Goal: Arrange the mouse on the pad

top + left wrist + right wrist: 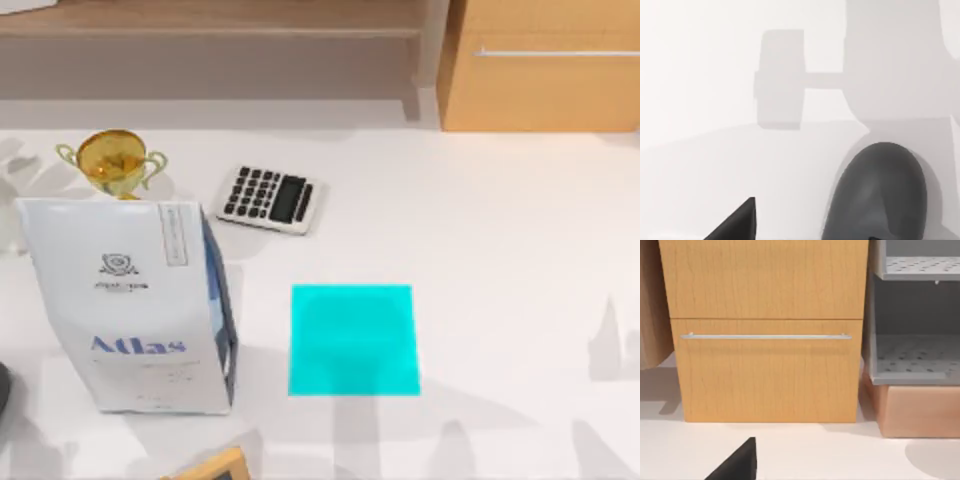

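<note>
Currently: left gripper (pixel 730 227) near mouse (pixel 877 192), grip unclear | pad (pixel 354 340) bare

Bright even light; soft grey shadows on table (pixel 500 250); slight blur.

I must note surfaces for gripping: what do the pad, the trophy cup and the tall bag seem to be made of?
Pad: thin flat sheet, matte plain cyan, maybe rubber or fabric.
Trophy cup: glossy gold with highlights, looks like metal, possibly plated plastic.
Tall bag: smooth white printed pouch with folded sides, likely coated paper or plastic film.
</note>
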You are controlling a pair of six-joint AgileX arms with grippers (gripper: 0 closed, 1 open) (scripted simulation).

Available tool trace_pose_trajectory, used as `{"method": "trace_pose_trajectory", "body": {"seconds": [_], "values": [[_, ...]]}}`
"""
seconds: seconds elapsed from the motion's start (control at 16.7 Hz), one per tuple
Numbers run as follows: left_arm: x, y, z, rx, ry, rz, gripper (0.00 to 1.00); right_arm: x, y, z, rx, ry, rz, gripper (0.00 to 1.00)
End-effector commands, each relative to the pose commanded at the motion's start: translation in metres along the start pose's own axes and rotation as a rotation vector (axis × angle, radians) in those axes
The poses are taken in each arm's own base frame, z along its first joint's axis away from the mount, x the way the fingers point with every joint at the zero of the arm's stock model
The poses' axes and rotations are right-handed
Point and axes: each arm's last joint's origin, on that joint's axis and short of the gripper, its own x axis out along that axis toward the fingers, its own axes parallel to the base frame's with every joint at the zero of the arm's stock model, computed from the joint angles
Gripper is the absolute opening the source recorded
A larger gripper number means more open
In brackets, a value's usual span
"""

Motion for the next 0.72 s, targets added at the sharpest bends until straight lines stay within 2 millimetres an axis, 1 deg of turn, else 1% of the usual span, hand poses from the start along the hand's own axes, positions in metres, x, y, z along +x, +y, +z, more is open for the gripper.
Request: {"method": "trace_pose_trajectory", "body": {"seconds": [0.18,0.36,0.48,0.72], "values": [[0.023,0.003,0.021,0.111,0.243,-0.056,1.00,0.000,0.000,0.000,0.000,0.000,0.000,1.00],[0.042,0.004,0.028,0.197,0.406,-0.115,1.00,0.000,0.000,0.000,0.000,0.000,0.000,1.00],[0.049,0.004,0.028,0.224,0.463,-0.138,1.00,0.000,0.000,0.000,0.000,0.000,0.000,1.00],[0.050,0.004,0.028,0.228,0.471,-0.141,1.00,0.000,0.000,0.000,0.000,0.000,0.000,1.00]]}}
